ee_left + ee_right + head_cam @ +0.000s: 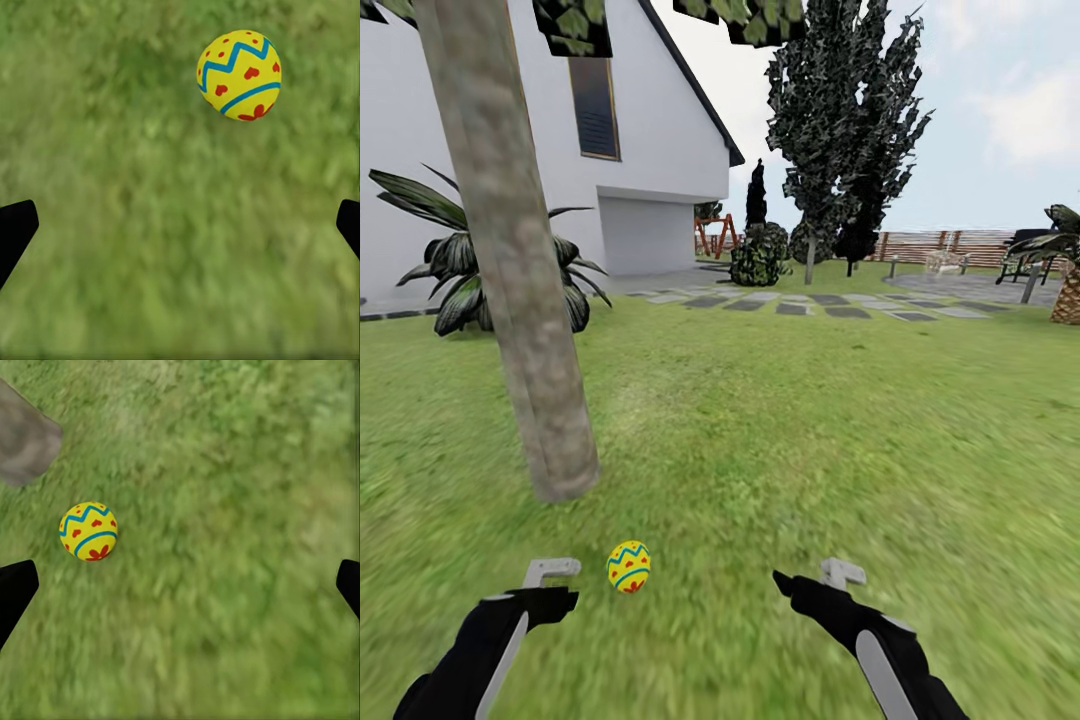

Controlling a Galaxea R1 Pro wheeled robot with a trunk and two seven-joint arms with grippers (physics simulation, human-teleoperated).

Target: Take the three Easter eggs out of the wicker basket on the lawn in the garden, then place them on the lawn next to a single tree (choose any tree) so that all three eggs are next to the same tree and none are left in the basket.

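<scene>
One Easter egg (pixel 629 566), yellow with red flowers and blue zigzag bands, lies on the lawn (pixel 810 420) just in front of the tree (pixel 520 300), whose thick mottled trunk rises at the left. My left gripper (pixel 555 588) hovers open just left of the egg, holding nothing. My right gripper (pixel 815 578) is open and empty to the egg's right. In the left wrist view the egg (pixel 239 74) rests on grass beyond the spread fingers (pixel 16 229). The right wrist view has the egg (pixel 88 531) near the trunk base (pixel 22 442). The wicker basket is out of view.
A white house (pixel 650 130) stands at the back left with a spiky-leaved plant (pixel 460 270) by its wall. Grey paving stones (pixel 810 305) cross the far lawn. Dark cone-shaped trees (pixel 840 120), a wooden fence (pixel 940 245) and a short palm (pixel 1065 270) lie beyond.
</scene>
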